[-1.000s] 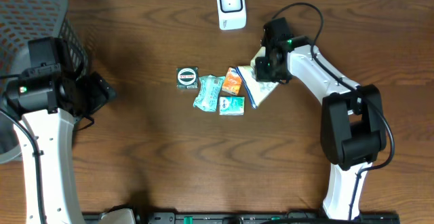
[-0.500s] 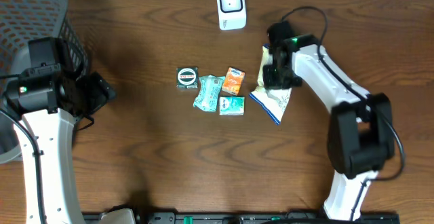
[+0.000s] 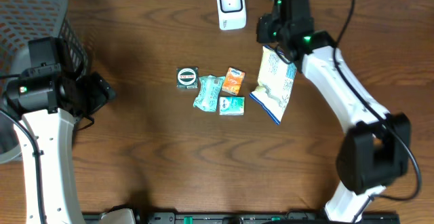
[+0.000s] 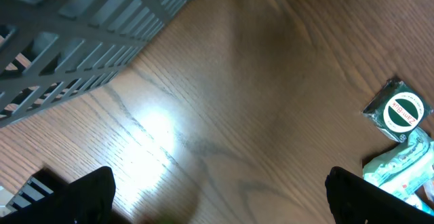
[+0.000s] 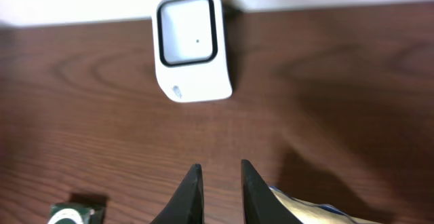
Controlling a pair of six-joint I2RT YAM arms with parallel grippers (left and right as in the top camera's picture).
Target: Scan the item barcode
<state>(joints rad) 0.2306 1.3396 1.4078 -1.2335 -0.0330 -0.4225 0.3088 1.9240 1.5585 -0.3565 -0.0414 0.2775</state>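
A white and blue snack bag lies flat on the wooden table, right of the small packets. The white barcode scanner stands at the table's back edge. My right gripper hovers between the two, just above the bag's top end. In the right wrist view the scanner faces me. The right gripper shows a narrow gap with only bare wood in it, and the bag's corner lies below and right of the fingers. My left gripper is wide open over bare wood at the far left.
A dark packet with a green round label, a teal wrapper, an orange packet and a small teal packet cluster mid-table. A grey mesh basket stands at the back left.
The right gripper carried the bag to the right, set it down and let go. It then moved back toward the scanner with its jaws slightly parted. The left arm stayed still.
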